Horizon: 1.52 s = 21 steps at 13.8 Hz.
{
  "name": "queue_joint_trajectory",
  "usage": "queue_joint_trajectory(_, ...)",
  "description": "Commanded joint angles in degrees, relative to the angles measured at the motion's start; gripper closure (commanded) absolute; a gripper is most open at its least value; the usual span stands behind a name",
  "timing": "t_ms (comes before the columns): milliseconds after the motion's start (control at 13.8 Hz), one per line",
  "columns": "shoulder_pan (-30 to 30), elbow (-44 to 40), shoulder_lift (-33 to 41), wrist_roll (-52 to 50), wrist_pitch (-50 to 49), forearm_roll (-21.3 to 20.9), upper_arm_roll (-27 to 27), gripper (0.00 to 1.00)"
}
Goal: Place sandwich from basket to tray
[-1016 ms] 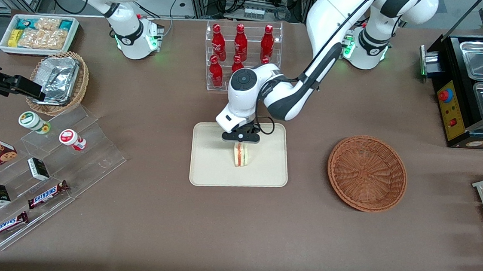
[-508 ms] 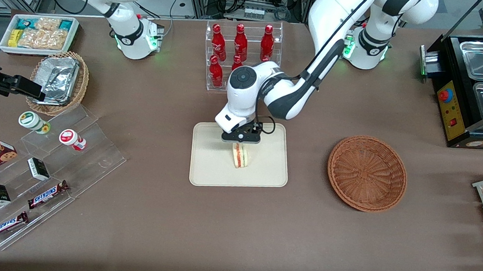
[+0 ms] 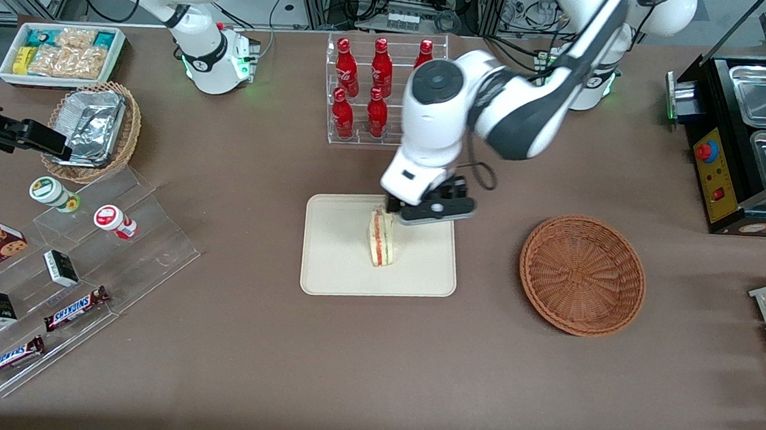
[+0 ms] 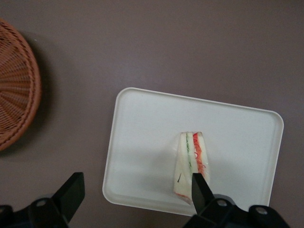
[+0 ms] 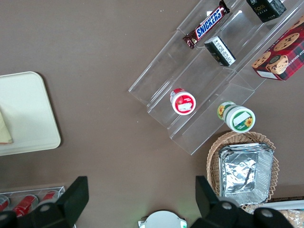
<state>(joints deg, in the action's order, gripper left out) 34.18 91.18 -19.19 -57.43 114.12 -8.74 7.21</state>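
The sandwich [image 3: 381, 237] stands on its edge in the middle of the cream tray [image 3: 338, 266], with its red and green filling lines facing up. My left gripper [image 3: 428, 212] hangs open above the tray's edge farthest from the front camera, beside the sandwich and apart from it. In the left wrist view the sandwich [image 4: 192, 164] rests on the tray [image 4: 142, 142], and the gripper [image 4: 135, 192] holds nothing between its wide-spread fingers. The reddish-brown basket [image 3: 582, 275] sits empty toward the working arm's end, its rim also in the wrist view as the basket [image 4: 14, 85].
A clear rack of red bottles [image 3: 383, 88] stands just past the tray, under the arm. Toward the parked arm's end are an acrylic stepped shelf with snack bars [image 3: 79, 252], a tan basket of foil containers [image 3: 96, 127] and a white snack bin [image 3: 61, 53]. A food warmer [image 3: 758, 135] stands at the working arm's end.
The gripper let go of the sandwich, opened, rose and shifted toward the basket. The sandwich stays standing on the tray.
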Motion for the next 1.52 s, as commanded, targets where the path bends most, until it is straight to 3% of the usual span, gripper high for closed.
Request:
queue_joint_trajectory(0, -5.68, 2.33, 7.21, 8.77, -5.98, 4.32, 0.35, 0.01)
queue_joint_trajectory(218, -13.24, 2.33, 13.20, 21.79, -14.60, 8.03, 0.26, 0.01)
queue_joint_trajectory(581, -23.53, 2.42, 18.92, 38.15, -23.75, 8.12, 0.17, 0.01)
queue_joint_trajectory(871, -30.21, 7.23, 23.48, 48.53, -24.12, 8.12, 0.17, 0.01)
queue_joint_trajectory(1161, -34.09, 6.73, 23.50, 55.05, -24.03, 8.12, 0.08, 0.01)
queue_joint_trajectory(1452, -33.39, 0.41, 19.20, 54.44, -24.64, 7.33, 0.26, 0.01)
